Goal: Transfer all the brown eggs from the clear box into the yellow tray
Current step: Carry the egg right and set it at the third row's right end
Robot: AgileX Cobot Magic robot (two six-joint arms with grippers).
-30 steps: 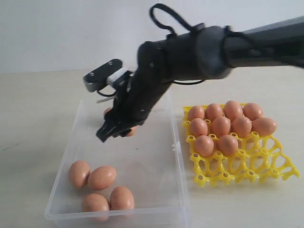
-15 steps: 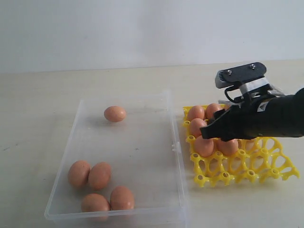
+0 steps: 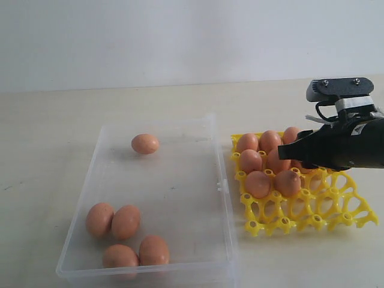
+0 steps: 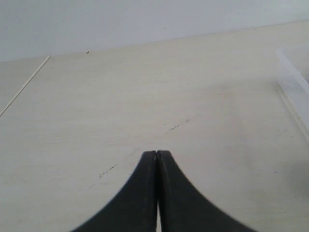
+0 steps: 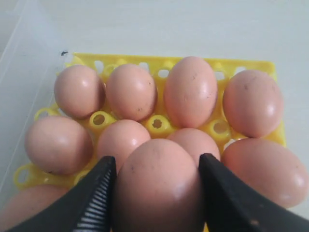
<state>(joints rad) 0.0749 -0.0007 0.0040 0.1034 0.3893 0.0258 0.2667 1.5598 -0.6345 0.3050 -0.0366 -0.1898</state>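
In the right wrist view my right gripper [image 5: 157,162] is shut on a brown egg [image 5: 157,191], held just above the eggs that fill the yellow tray's [image 5: 157,124] cups. In the exterior view the right gripper [image 3: 285,151] hovers low over the yellow tray [image 3: 300,213], hiding the held egg and some of the several eggs seated there, such as one at the right [image 3: 258,184]. The clear box [image 3: 180,204] holds one egg at the back [image 3: 144,144] and several at the front left [image 3: 125,221]. My left gripper [image 4: 157,153] is shut and empty over bare table.
The tray's front row of cups [image 3: 312,221] holds nothing. A corner of the clear box [image 4: 294,82] shows at the edge of the left wrist view. Pale table [image 3: 48,132] surrounds both containers, with a plain wall behind.
The right arm carried an egg from over the clear box across to the yellow tray, then shifted further right over it. The eggs in the box stayed put.
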